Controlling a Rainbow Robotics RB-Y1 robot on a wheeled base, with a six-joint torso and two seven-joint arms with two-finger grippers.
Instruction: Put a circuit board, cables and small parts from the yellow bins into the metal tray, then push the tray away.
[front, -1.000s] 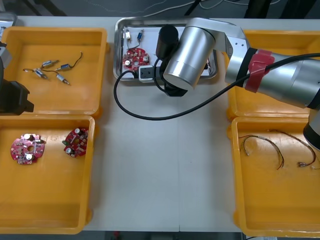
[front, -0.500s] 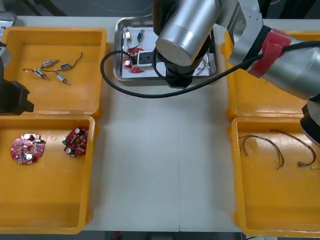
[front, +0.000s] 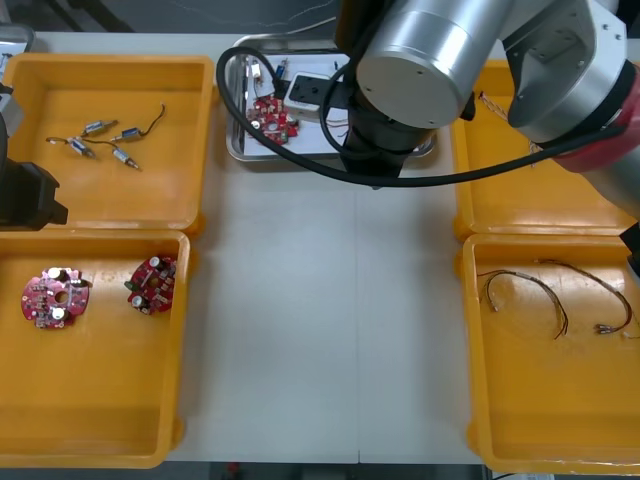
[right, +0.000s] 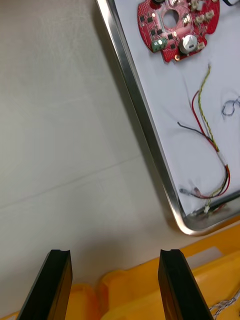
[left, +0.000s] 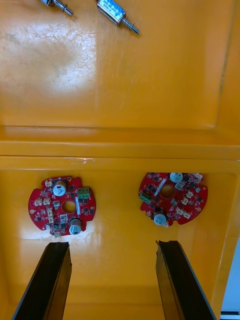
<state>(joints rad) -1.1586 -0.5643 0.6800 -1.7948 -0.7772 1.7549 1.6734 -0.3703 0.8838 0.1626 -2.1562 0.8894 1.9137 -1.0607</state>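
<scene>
Shiny metal tray (front: 262, 157), white inside, sits at table's far edge, ctr, btwn the far bins. Inside: round red circuit board (front: 272, 114) toward tray's left end, thin red-and-yellow cable (right: 204, 122) and black cable (right: 187, 127) nearer its right end, small metal parts (front: 258, 70) by its far-left corner. Right gripper (right: 114, 252) hangs over bare table just beside tray's near rim, close to its near-right corner; fingers wide apart, nothing btwn them. Left gripper (left: 113, 245) is parked over near-left yellow bin (front: 100, 400), fingers also spread and empty, w/ two more red boards (front: 57, 297) below. Far-left yellow bin (front: 150, 190) holds loose metal parts (front: 100, 140); near-right yellow bin (front: 540, 400) has thin cables (front: 530, 290).
</scene>
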